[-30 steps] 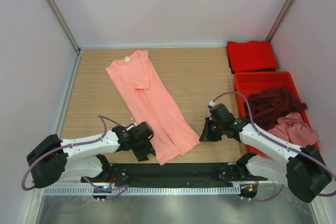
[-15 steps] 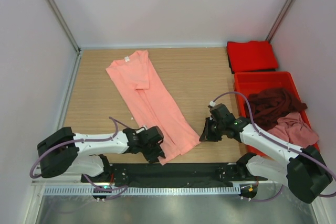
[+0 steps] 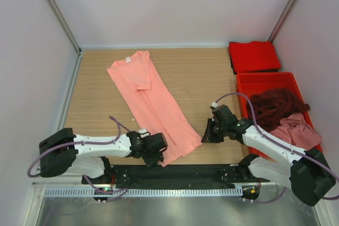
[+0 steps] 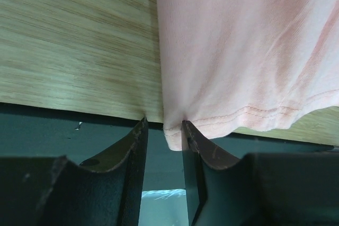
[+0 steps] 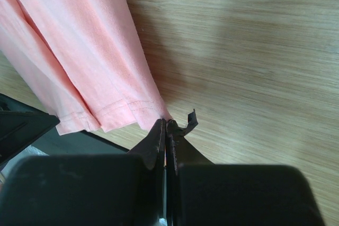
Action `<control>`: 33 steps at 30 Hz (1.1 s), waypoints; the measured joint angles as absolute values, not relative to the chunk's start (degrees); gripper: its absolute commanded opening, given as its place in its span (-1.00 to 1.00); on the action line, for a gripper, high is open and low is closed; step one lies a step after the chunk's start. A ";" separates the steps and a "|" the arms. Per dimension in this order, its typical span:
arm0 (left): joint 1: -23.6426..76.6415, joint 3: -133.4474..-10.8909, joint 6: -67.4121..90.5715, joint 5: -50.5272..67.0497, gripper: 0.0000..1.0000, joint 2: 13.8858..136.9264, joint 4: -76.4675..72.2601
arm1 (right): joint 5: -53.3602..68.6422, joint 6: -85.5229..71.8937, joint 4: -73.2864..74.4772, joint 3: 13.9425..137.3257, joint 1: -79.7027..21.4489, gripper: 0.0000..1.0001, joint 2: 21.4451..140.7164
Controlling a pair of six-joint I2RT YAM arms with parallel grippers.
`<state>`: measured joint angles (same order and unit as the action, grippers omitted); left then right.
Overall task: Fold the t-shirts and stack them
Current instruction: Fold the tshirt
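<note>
Near edge of bench (image 3: 212,72), mid-span: salmon-pink t-shirt (image 3: 151,104) lies flat as a long strip running from the far-left corner down to here. At the hem's left corner the left hand (image 4: 164,123) straddles the cloth, fingers spread, nothing nipped yet. At the hem's right corner the right hand (image 5: 166,123) is pressed together, apparently pinching it. Judgement: both corners are being taken so the hem can be carried toward the collar. Far-right corner: bright red t-shirt (image 3: 254,55), folded.

Spread t-shirt (image 3: 151,104) on table (image 3: 201,72) left of bin (image 3: 265,80), folded t-shirt (image 3: 253,55) behind bin, crumpled t-shirts (image 3: 278,107) in it
</note>
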<state>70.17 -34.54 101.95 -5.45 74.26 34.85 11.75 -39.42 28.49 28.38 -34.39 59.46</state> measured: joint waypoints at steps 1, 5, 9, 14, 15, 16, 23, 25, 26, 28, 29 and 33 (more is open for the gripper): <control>70.41 -34.70 102.08 -5.80 -0.36 74.28 35.14 | 11.77 -39.44 28.49 28.36 -34.39 -0.98 59.46; 71.26 -35.75 102.28 -6.81 -0.46 75.59 35.88 | 11.77 -39.44 28.49 28.36 -34.39 -0.98 59.44; 72.03 -37.41 102.59 -6.92 -0.91 78.04 35.92 | 11.77 -39.44 28.56 28.34 -34.39 -0.98 58.76; 72.55 -37.74 103.02 -6.72 -0.99 78.59 35.66 | 11.62 -39.44 29.10 28.34 -34.39 -0.98 58.08; 72.62 -37.54 103.15 -6.68 -0.99 78.32 35.66 | 11.51 -39.44 29.21 28.36 -34.41 -0.98 57.98; 72.73 -37.12 103.39 -6.66 -0.99 77.71 35.57 | 11.29 -39.44 29.58 28.38 -34.50 -0.98 57.78; 72.90 -32.60 104.88 -6.94 -1.00 68.49 36.73 | 8.99 -39.66 32.36 30.72 -37.39 -0.98 56.77; 72.47 -32.60 104.66 -7.05 -0.99 66.92 36.97 | 8.12 -39.64 32.62 32.12 -38.46 -0.98 57.36; 71.85 -32.60 104.42 -6.96 -1.00 66.24 36.97 | 7.79 -39.59 32.67 32.91 -38.79 -0.98 58.06; 69.60 -32.42 103.46 -6.55 -0.99 64.66 36.88 | 7.25 -39.40 33.12 34.81 -39.05 -0.98 60.12; 68.16 -32.32 102.78 -6.44 -0.99 63.57 36.99 | 6.79 -39.16 33.39 36.14 -39.11 -0.98 61.67; 60.93 -32.29 98.39 -5.96 -0.99 59.48 38.04 | 4.89 -37.80 34.81 42.00 -39.16 -0.98 66.87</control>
<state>60.93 -32.29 98.39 -5.96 59.48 38.04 4.89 -37.80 34.81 42.00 -39.16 66.87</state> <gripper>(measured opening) 0.008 0.029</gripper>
